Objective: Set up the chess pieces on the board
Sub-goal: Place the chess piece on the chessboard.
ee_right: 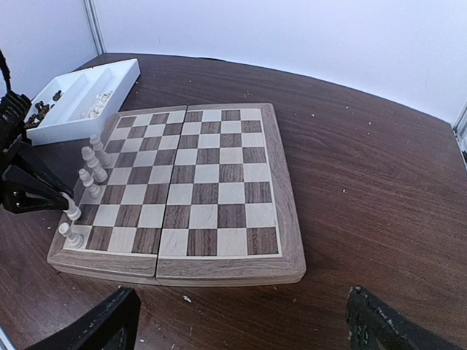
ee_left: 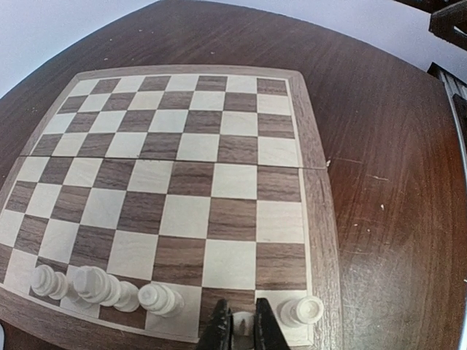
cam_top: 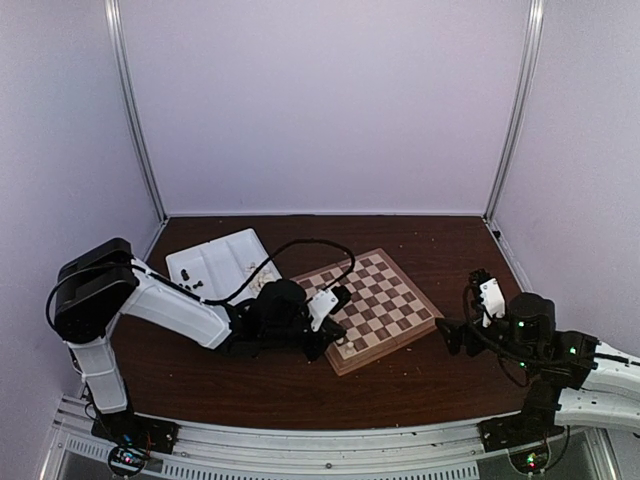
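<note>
While the left fingers (ee_left: pixel 219 332) clamp a cream piece (ee_left: pixel 242 321) at frame bottom, the right fingers (ee_right: pixel 102 324) gape empty.

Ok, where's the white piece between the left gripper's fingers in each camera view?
Top external: hidden under the left gripper, at the board's left edge.
Left wrist: white piece at bottom centre, between the fingers.
Right wrist: board's left edge, second-nearest piece.
Shared landmark: the board.
</note>
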`<state>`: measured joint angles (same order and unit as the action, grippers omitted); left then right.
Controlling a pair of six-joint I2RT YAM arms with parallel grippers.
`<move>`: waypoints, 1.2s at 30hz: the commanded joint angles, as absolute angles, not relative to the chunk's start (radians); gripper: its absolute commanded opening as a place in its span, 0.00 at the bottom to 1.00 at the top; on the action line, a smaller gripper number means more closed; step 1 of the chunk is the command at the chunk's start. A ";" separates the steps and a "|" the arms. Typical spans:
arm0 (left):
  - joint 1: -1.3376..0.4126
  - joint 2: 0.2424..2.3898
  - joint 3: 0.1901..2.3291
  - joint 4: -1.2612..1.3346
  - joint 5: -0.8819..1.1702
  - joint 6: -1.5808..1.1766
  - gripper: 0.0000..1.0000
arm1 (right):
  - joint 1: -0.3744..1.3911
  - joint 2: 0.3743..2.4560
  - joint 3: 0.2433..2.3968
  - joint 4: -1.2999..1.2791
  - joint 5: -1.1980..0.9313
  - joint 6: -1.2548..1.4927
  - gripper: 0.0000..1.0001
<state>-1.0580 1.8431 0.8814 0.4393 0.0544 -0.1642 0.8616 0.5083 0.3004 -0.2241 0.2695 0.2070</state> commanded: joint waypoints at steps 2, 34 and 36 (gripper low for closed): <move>-1.064 1.870 0.875 0.516 0.035 -0.155 0.00 | 0.857 0.502 0.285 -0.207 0.258 0.193 1.00; -1.065 1.920 0.910 0.495 -0.016 -0.159 0.15 | 0.857 0.452 0.272 -0.212 0.238 0.187 1.00; -1.065 1.913 0.913 0.487 -0.015 -0.164 0.18 | 0.857 0.451 0.271 -0.211 0.237 0.187 1.00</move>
